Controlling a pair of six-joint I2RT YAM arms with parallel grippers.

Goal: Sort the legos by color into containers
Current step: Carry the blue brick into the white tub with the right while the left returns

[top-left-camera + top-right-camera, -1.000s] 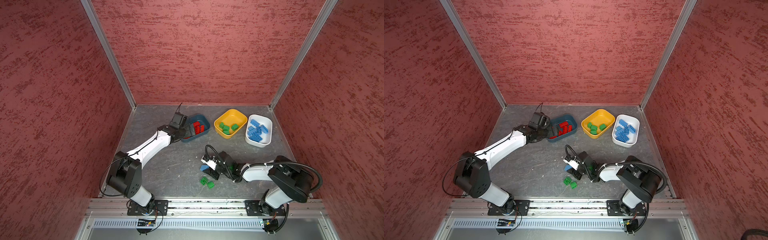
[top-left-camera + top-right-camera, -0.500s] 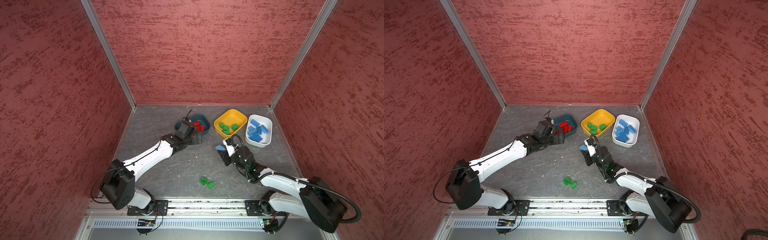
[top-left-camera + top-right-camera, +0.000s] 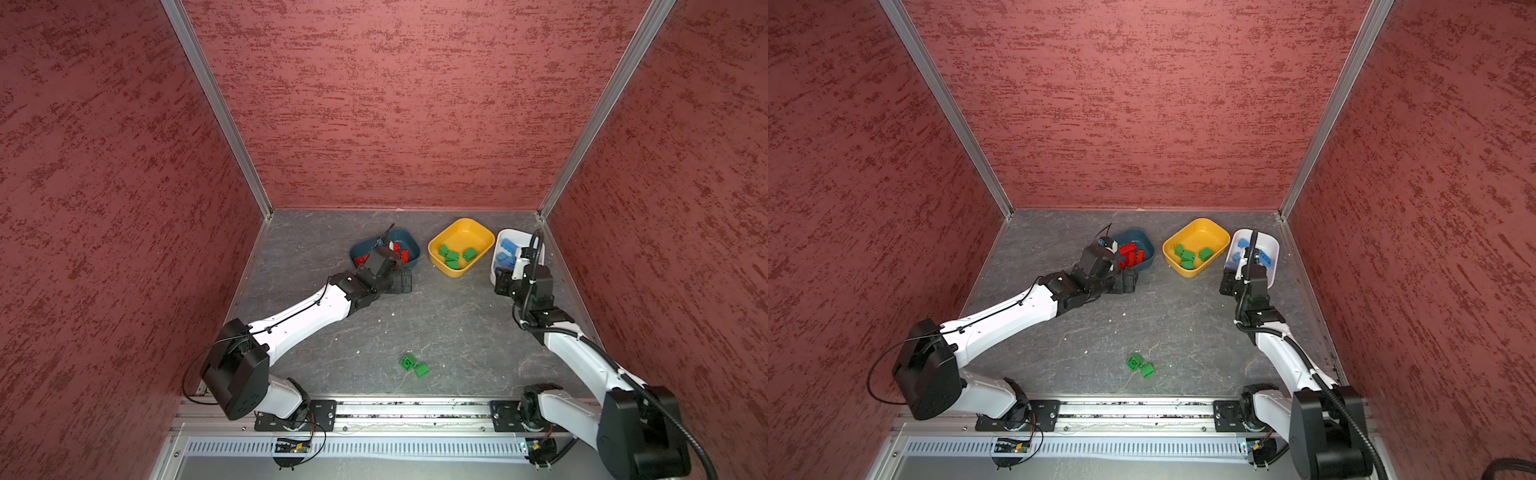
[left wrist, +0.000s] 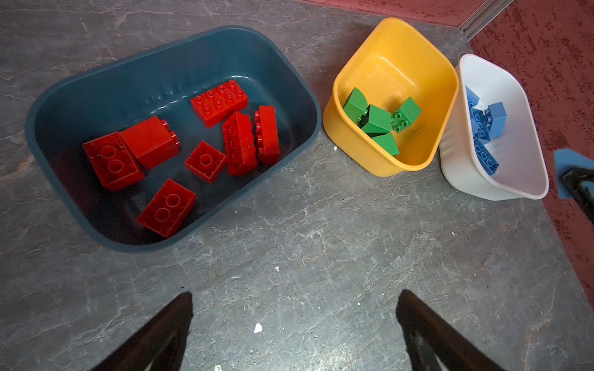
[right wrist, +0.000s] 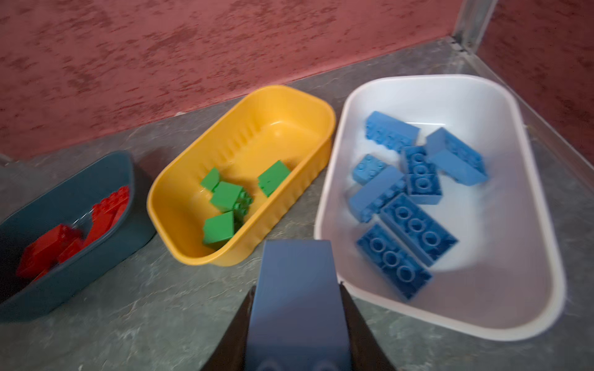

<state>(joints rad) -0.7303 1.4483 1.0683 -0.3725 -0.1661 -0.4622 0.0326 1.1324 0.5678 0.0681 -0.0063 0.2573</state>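
My right gripper is shut on a blue lego and hangs at the near left corner of the white container, which holds several blue legos. The left gripper stands open and empty over bare floor just in front of the teal container, where several red legos lie. Green legos sit in the yellow container between the two. In both top views two green legos lie loose near the front of the floor.
The three containers stand in a row along the back, close to the red back wall and the right corner post. The right wall runs close beside the white container. A metal rail carrying both arm bases borders the front.
The right gripper has carried the blue lego from beside the loose green legos back and right to the white container. The left gripper has drawn back from over the teal container to the floor before it.
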